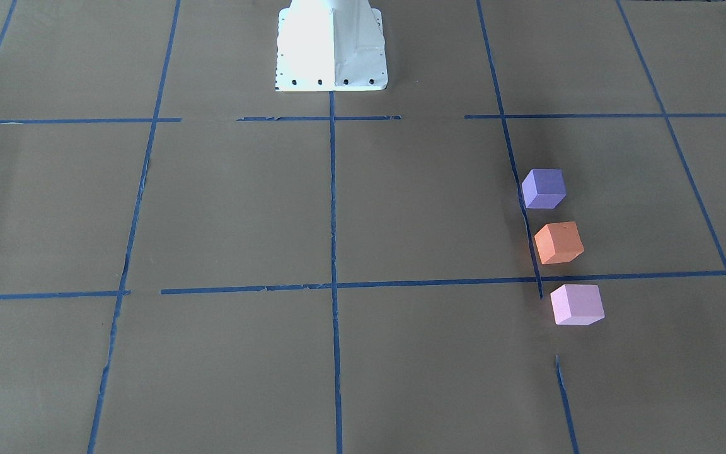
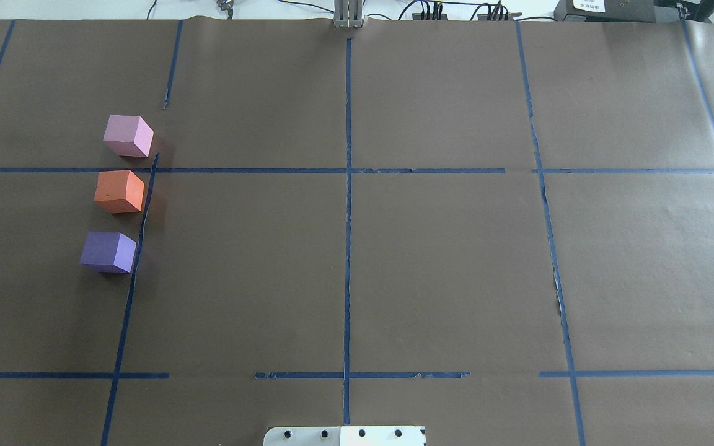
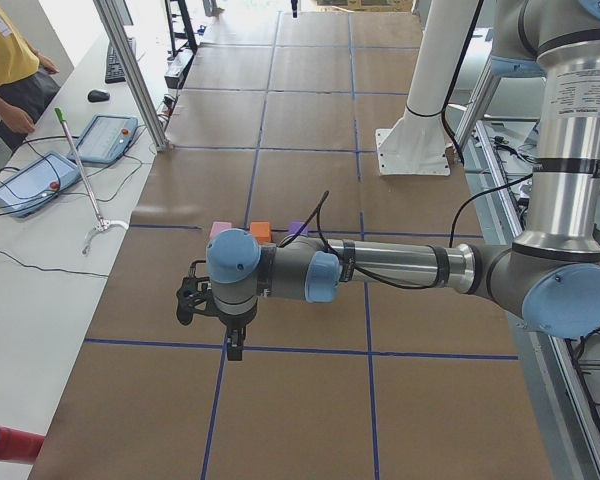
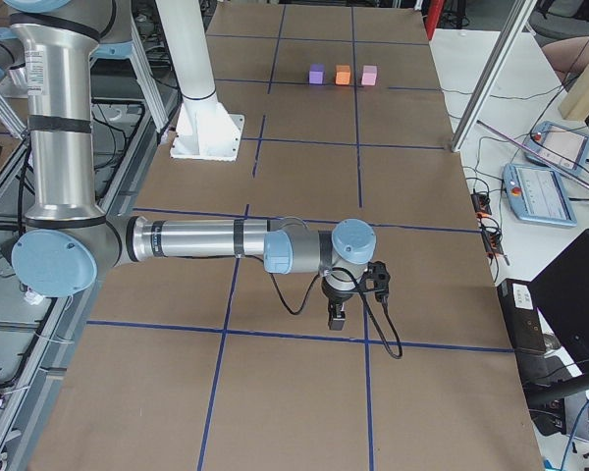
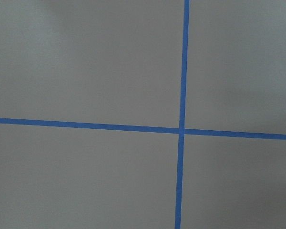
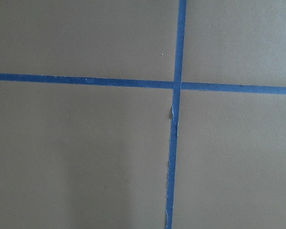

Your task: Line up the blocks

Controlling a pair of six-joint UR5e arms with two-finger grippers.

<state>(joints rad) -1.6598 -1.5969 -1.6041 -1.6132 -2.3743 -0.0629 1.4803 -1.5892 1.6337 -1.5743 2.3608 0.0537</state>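
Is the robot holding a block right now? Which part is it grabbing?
No block is held. The pink block, orange block and purple block all sit on the table, far from the left gripper and the right gripper.

Brown paper-covered table (image 2: 431, 272) with a grid of blue tape (image 2: 348, 248), carrying a purple block (image 2: 109, 252), an orange block (image 2: 119, 191) and a pink block (image 2: 128, 135) in a row.

The three blocks lie just past the left hand (image 3: 236, 350), further in along the table, and far from the right hand (image 4: 337, 316) at the opposite end. The orange block sits between the other two, with small gaps on either side, and the row runs just beside one tape line. Each hand hangs over a tape crossing. A white base plate (image 1: 331, 69) stands on the table between the two hands.
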